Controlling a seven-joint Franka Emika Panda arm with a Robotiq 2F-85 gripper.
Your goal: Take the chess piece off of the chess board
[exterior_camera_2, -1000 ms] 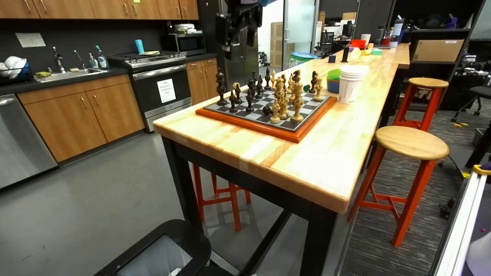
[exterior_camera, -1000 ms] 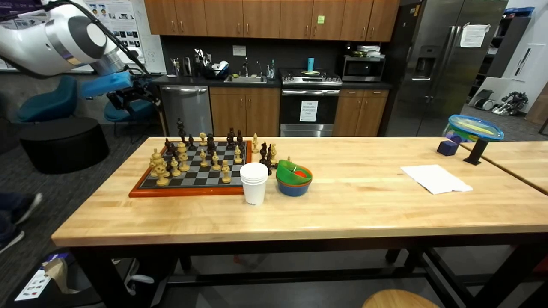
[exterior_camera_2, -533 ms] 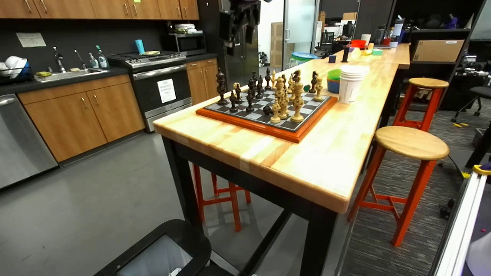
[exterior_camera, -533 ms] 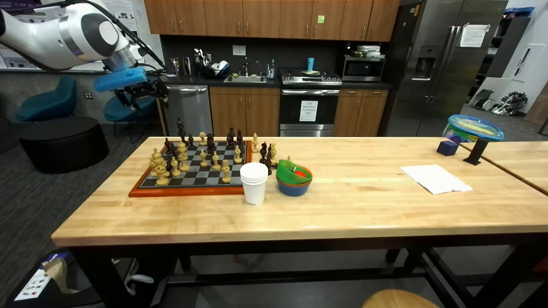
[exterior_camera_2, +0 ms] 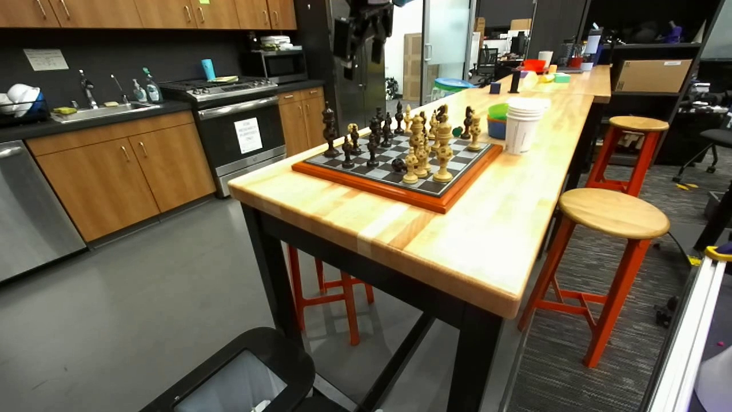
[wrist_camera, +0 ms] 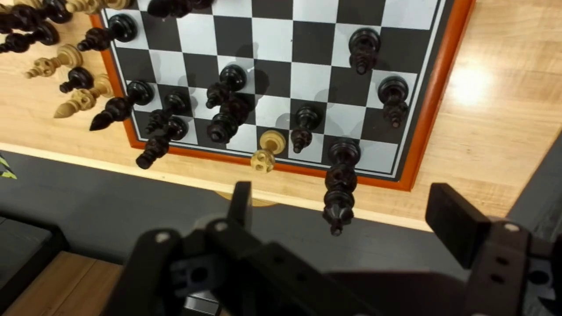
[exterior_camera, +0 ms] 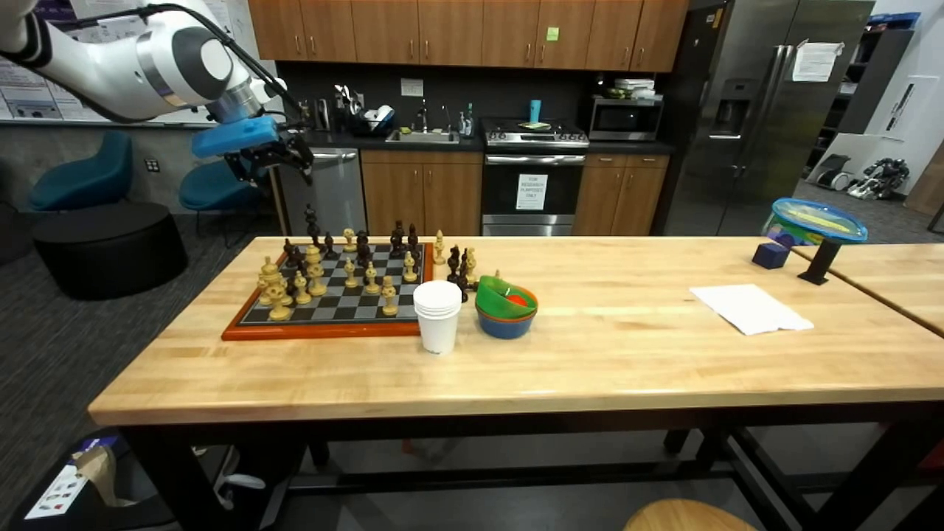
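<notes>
The chess board (exterior_camera: 324,332) with its reddish-brown frame lies on the wooden table; its frame also shows in an exterior view (exterior_camera_2: 372,186) and in the wrist view (wrist_camera: 434,101). Several dark and pale pieces stand on it. A tall dark piece (wrist_camera: 340,186) stands upright near a corner; it shows in both exterior views (exterior_camera: 310,221) (exterior_camera_2: 329,129). A pale piece (wrist_camera: 264,156) stands two squares from it. My gripper (wrist_camera: 341,193) is open and empty, its fingers framing the tall dark piece in the wrist view. In both exterior views the gripper (exterior_camera: 282,171) (exterior_camera_2: 362,62) hangs above the board's level, apart from all pieces.
More pieces, such as a pale one (exterior_camera: 439,248), stand beside the board. Stacked white cups (exterior_camera: 438,321) and a blue bowl (exterior_camera: 505,326) with a green bowl (exterior_camera: 495,301) stand close to the board. White paper (exterior_camera: 752,308) and a dark cube (exterior_camera: 771,255) lie farther along.
In an exterior view the arm and open gripper have moved right, toward the board. In an exterior view the gripper has shifted only slightly. The board and pieces have not moved.
</notes>
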